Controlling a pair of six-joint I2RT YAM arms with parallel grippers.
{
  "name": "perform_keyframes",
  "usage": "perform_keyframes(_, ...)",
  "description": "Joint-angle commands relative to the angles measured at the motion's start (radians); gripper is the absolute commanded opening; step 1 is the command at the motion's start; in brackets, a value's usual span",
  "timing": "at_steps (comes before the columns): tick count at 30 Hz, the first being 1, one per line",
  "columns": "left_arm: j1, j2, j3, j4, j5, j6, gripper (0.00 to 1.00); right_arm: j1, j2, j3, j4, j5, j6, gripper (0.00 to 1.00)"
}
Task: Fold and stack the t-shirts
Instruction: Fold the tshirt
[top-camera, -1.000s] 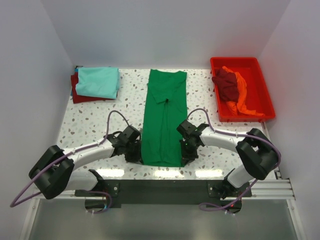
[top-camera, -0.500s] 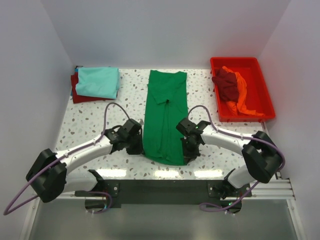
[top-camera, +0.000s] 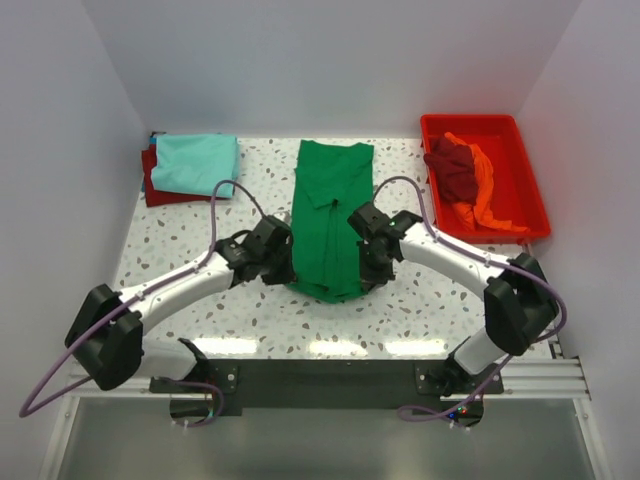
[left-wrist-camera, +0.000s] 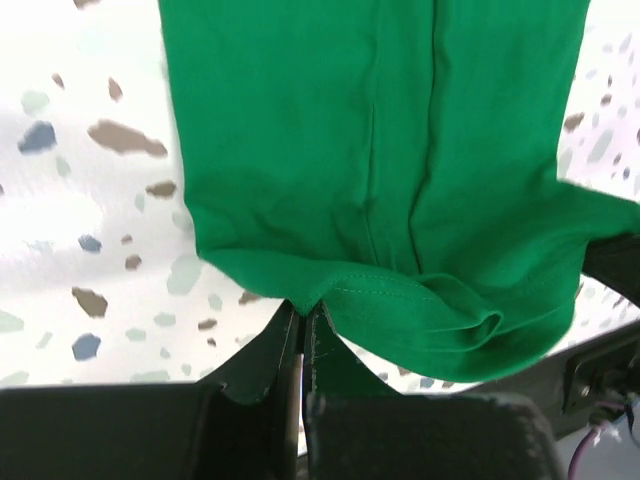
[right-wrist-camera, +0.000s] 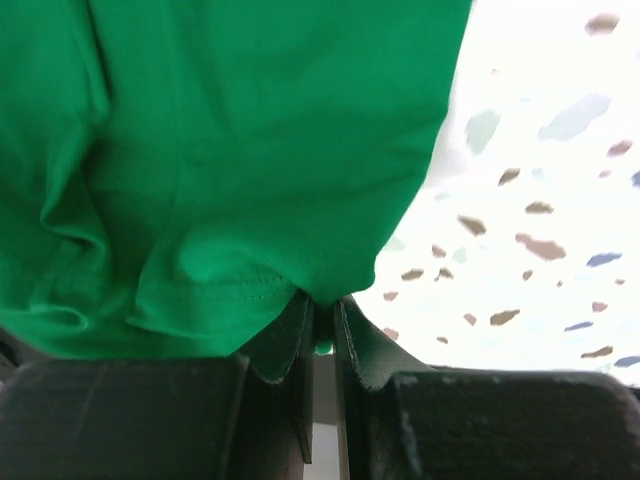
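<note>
While both arms hold up the near hem of the bright green cloth t-shirt (top-camera: 330, 200), the grip looks thin. Left pincer (left-wrist-camera: 303, 322) is pressed together on the left hem corner and right pincer (right-wrist-camera: 322, 325) is pinching the right hem corner. Each has only a small bite at the stitched edge.

Shirt lies as a long strip down the middle of the speckled white table (top-camera: 190, 240), collar toward the far edge. Hem end is raised and bunched about midway between the near and far edges.

Risks, my read:
- Slip: a tug from either arm could pull the hem out of that small bite, and the fold drops short.
- Sag: cloth droops and wrinkles between the two pincers, so the folded edge may land creased.
- Skew: if one arm leads, the hem lands crooked against the collar.
- Layers: can't tell if every layer is caught; a missed one would lag.

Folded light teal t-shirt (top-camera: 195, 163) sits on a dark red folded shirt (top-camera: 160, 190) at the far-left corner. Red plastic tray (top-camera: 485, 121) at the far-right corner holds a crumpled dark red shirt (top-camera: 453, 170) and a crumpled orange shirt (top-camera: 487, 195).
</note>
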Motion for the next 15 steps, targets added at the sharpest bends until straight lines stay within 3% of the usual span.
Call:
perform_keyframes(1,0.05,0.052,0.068,0.055,-0.045,0.019,0.0,-0.048,0.059,0.089,-0.007,0.039,-0.066,0.0)
perform_keyframes(9,0.218,0.21,0.255,0.149,0.032,0.149,0.0,-0.12,0.226,0.33,-0.022,0.071,-0.152,0.0)
perform_keyframes(15,0.277,0.382,0.393,0.204,0.156,0.212,0.0,-0.175,0.344,0.476,-0.026,0.077,-0.186,0.0)
